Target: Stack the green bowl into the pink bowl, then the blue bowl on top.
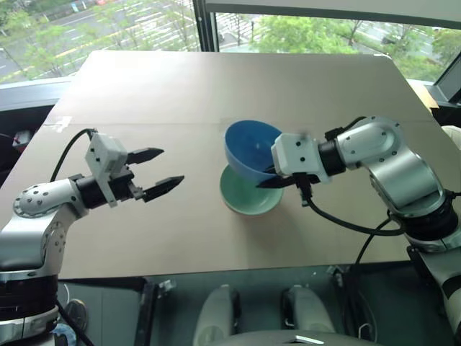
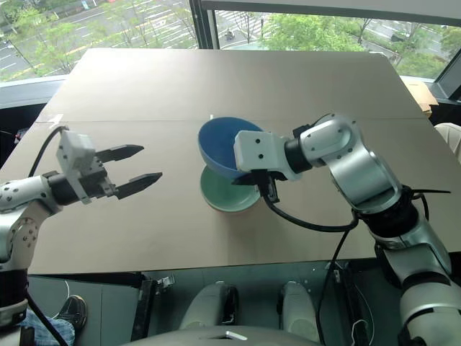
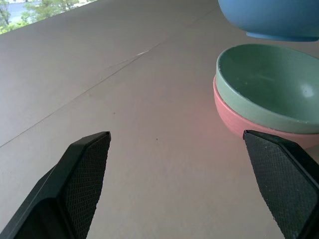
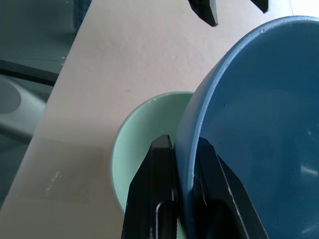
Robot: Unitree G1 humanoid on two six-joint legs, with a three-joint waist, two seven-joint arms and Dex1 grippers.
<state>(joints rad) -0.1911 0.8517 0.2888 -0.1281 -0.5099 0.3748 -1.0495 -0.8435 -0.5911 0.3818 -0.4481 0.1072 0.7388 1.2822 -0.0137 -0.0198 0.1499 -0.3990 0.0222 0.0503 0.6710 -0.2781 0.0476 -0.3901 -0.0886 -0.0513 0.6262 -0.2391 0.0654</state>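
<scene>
Currently right gripper (image 1: 268,178) jaws pinch the blue bowl (image 1: 248,148) rim, tilted above the green bowl (image 1: 248,193) at centre frame; off-centre release could tip it. Left gripper (image 1: 155,171) jaws wide open, empty.

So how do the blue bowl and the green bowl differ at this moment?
The blue bowl is in the air, tilted, its rim pinched by the shut right gripper; the green bowl sits level, nested in the pink bowl on the table, with no gripper on it. The blue bowl is bright sky blue, the green bowl pale mint. Both look round, glossy and alike in size.
</scene>
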